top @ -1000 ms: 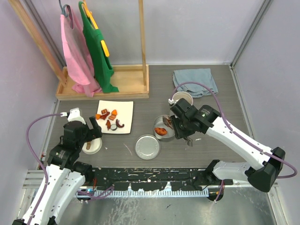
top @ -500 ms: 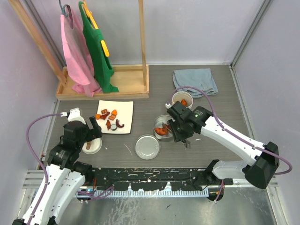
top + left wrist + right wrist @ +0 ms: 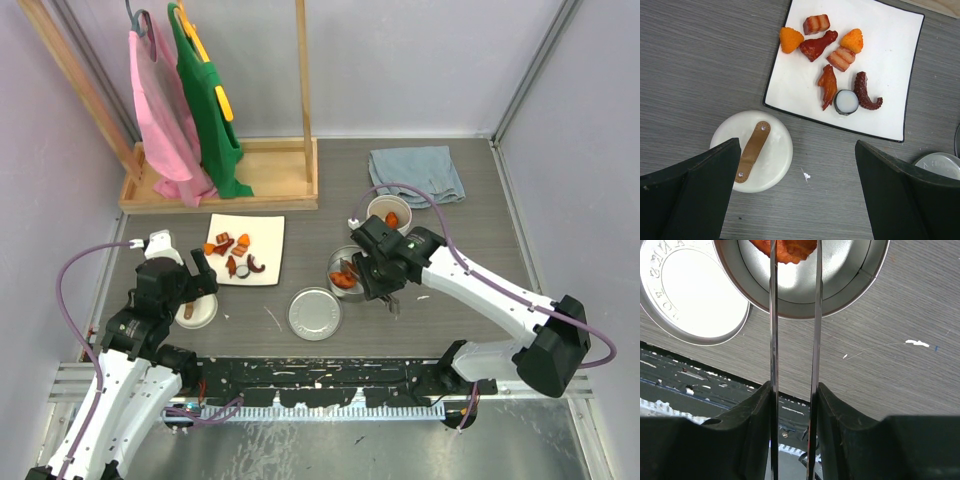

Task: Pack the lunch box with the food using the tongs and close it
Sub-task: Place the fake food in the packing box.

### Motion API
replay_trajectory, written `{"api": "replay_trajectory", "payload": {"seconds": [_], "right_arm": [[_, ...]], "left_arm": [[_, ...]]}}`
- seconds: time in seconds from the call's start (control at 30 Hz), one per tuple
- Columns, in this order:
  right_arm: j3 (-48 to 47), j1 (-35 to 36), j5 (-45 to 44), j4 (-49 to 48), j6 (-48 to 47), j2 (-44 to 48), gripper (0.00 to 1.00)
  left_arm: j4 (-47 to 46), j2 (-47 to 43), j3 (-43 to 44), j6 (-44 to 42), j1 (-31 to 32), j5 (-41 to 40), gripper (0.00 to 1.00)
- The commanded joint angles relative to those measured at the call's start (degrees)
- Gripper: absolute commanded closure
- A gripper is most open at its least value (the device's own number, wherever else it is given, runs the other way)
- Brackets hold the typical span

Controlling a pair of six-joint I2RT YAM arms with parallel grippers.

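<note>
My right gripper [image 3: 792, 390] is shut on the tongs [image 3: 772, 315], whose two thin arms run up, slightly apart, over the steel tin [image 3: 850, 295]. An orange-brown piece of food [image 3: 787, 250] lies in the tin at the tong tips. The flat steel lid [image 3: 315, 313] lies left of the tin. The white tub [image 3: 388, 212] stands behind it with an orange piece inside. More food [image 3: 829, 85] sits on the white plate [image 3: 890, 60]. My left gripper [image 3: 797, 150] hangs open above the table, next to the white lid [image 3: 752, 150] with its brown handle.
A wooden rack [image 3: 230, 185] with pink and green garments stands at the back left. A blue-grey cloth [image 3: 415, 172] lies at the back right. A black rail [image 3: 320, 375] runs along the table's near edge.
My right arm has moved down with the tongs, bringing them lower over the steel tin. The tong arms have eased slightly apart. The left arm is still.
</note>
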State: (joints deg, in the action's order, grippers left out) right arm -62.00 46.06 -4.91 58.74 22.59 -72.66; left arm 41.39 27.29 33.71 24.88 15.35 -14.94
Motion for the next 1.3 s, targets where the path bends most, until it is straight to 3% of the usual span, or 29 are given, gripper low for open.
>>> {"api": "replay_trajectory", "payload": {"seconds": [0.0,1.07,1.27], "right_arm": [[0.0,0.2,-0.5,-3.2,-0.3,0.2,0.58],[-3.5,0.1,-3.0,-2.3,1.3,4.7,0.53],[-0.2,0.2,-1.7,-1.4,1.1,3.2,0.53]], "left_arm": [[-1.8,-0.1,1.0,0.3,-0.2,0.0,0.02],[-1.9,-0.1,1.0,0.2,-0.2,0.3,0.02],[-1.9,0.0,0.9,0.2,-0.2,0.3,0.02]]}}
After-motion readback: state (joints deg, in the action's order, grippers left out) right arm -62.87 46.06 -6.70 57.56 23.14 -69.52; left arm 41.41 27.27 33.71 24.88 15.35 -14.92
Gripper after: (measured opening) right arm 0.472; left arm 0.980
